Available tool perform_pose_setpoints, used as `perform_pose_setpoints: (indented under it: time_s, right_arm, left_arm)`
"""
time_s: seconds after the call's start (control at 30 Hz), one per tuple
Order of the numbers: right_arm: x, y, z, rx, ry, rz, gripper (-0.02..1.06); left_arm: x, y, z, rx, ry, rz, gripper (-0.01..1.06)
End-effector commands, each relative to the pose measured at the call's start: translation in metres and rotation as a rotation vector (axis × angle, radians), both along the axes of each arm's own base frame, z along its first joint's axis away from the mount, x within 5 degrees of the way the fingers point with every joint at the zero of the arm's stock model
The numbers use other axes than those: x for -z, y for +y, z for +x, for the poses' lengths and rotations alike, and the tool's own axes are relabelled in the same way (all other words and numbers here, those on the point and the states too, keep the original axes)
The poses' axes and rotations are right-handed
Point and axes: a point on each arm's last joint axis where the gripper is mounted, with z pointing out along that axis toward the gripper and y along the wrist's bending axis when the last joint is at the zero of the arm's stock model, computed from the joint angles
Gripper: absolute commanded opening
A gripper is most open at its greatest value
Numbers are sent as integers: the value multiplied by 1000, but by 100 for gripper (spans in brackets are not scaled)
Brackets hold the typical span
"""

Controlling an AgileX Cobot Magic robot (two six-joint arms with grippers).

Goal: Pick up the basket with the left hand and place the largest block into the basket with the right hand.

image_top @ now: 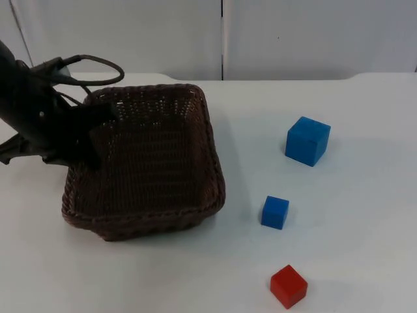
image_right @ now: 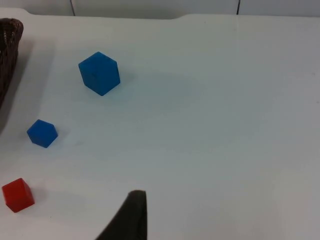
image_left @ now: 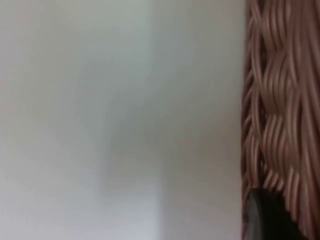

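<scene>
White worktop (image_top: 365, 215) backed by a grey partition, pretty bare setup; the brown wicker basket (image_top: 163, 195) sits flat on it, and the left gripper (image_top: 91, 134) is right at the basket's near-left wall, one dark finger reaching over the rim into the inside; the left wrist view has the weave pressed up close beside a black fingertip, so the wall looks like it's between the jaws or touching them; whether they've actually clamped on it I can't tell, could be either.

So the step in hand looks like getting a proper hold on that rim before lifting; I'd say make sure the wall is seated deep in the jaws, squeeze firm since wicker flexes, then lift straight and keep the basket level so the open top faces up for the drop.

Right gripper (image_right: 131, 220) waits off to the side, well apart from everything; can't tell its jaws either; the large blue block (image_top: 307, 141) is the one it wants, sitting ahead of it, with the small blue block (image_top: 275, 212) and red block (image_top: 288, 285) nearer the basket side; all three well clear of the left jaws.
</scene>
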Motion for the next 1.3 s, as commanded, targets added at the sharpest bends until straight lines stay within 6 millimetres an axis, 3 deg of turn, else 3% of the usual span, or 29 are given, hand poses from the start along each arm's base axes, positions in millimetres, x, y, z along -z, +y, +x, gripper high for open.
perform_pose_setpoints:
  time_s: [0.0,0.27,0.4,0.67,0.97,1.27]
  right_arm:
    - [0,0,0,6,-6,-2,105]
    - [0,0,0,6,-6,-2,105]
    - [0,0,0,6,-6,-2,105]
    - [0,0,0,6,-6,-2,105]
    - [0,0,0,6,-6,-2,105]
    - [0,0,0,6,-6,-2,105]
  left_arm:
    - [-12,-4,0,3,-17,-22,0]
    - [-56,-6,-7,2,-75,-81,0]
    - [-93,-7,-17,27,-132,-105,0]
    - [-134,-7,-36,70,-208,-105,0]
    - [-142,-10,-48,119,-165,-126,0]
    - [-119,-10,-69,121,-62,-131,0]
